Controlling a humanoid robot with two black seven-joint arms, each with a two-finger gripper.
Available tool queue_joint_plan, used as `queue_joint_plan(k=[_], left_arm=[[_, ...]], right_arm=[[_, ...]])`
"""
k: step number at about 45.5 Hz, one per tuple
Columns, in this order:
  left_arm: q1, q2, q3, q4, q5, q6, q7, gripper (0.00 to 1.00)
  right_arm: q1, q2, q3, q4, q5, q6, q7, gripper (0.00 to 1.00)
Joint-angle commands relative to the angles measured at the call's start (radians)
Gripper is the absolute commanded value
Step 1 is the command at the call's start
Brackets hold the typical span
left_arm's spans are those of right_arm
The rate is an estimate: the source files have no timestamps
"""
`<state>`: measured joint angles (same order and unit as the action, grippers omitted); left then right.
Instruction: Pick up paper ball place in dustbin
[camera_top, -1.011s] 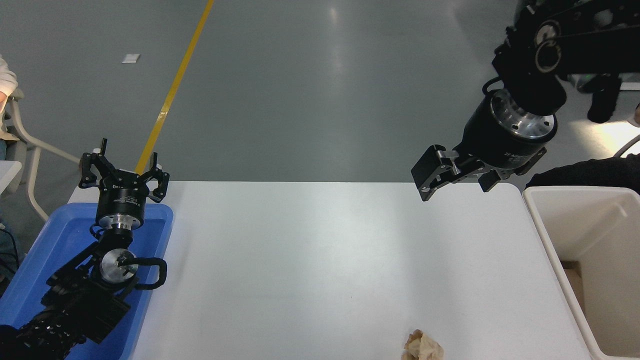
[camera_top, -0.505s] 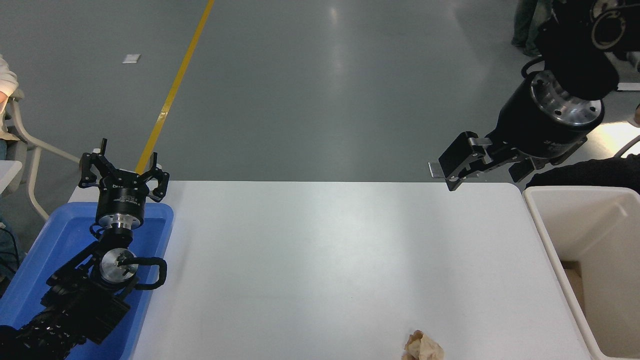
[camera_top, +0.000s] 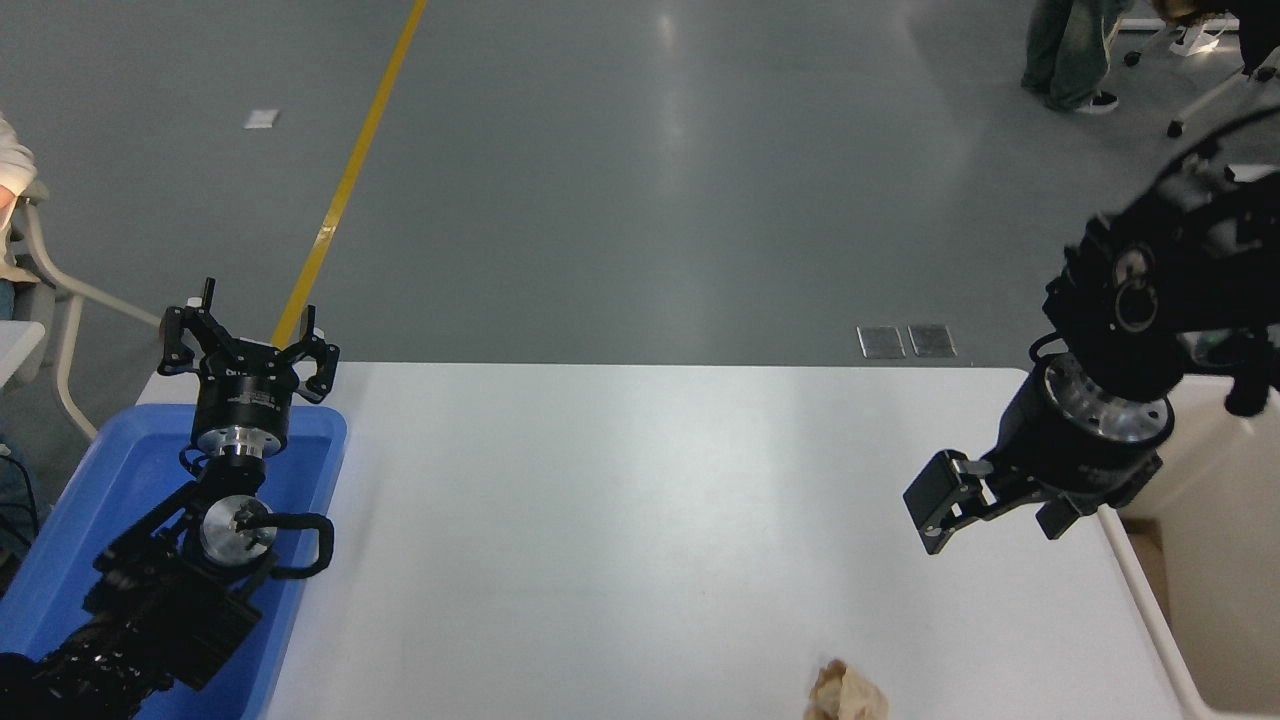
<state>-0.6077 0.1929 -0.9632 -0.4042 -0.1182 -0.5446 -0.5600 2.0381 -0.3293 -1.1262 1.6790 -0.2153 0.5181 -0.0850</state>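
Tan crumpled paper, the paper ball, sits untouched at the near edge of the white table, half cut off by the bottom of the view and resting on the tabletop with nothing around it; the cream-white dustbin stands just off the table's right end, its near wall and rim partly hidden behind the right arm; the big change from a second ago is that arm's position, for the right gripper was hanging high over the table's far right corner and has since swung toward the robot and dropped, so that it now hangs above the right part of the table, beside the bin's rim and well apart from the ball; its fingers look spread, nothing between them, though the angle makes the gap hard to judge; to my eye this is the approach, with the grasp itself not yet begun, and the gripper would need to come nearer the table's front edge and lower before it could close on the wad; the left gripper is parked at the lower left over the blue tray, fingers splayed and empty; a person's legs show at the far right of the grey floor, clear of the work.
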Motion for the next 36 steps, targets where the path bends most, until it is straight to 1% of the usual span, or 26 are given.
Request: queue_joint_plan(k=[1, 8, 13, 26, 36], left_arm=[[0.000, 0.000, 0.000, -0.001, 0.002, 0.000, 0.000, 0.99], [0.000, 0.000, 0.000, -0.001, 0.002, 0.000, 0.000, 0.99], [-0.001, 0.000, 0.000, -0.001, 0.002, 0.000, 0.000, 0.99], [-0.001, 0.000, 0.000, -0.001, 0.002, 0.000, 0.000, 0.99], [-0.001, 0.000, 0.000, -0.001, 0.002, 0.000, 0.000, 0.99]], right_arm=[[-0.280, 0.027, 0.094, -0.073, -0.015, -0.194, -0.002, 1.00], [-0.432, 0.081, 0.161, -0.163, -0.067, -0.259, -0.006, 1.00], [-0.504, 0.113, 0.204, -0.208, -0.067, -0.273, -0.006, 1.00], [-0.616, 0.115, 0.240, -0.246, -0.073, -0.289, -0.006, 1.00], [-0.700, 0.113, 0.241, -0.301, -0.168, -0.303, -0.006, 1.00]])
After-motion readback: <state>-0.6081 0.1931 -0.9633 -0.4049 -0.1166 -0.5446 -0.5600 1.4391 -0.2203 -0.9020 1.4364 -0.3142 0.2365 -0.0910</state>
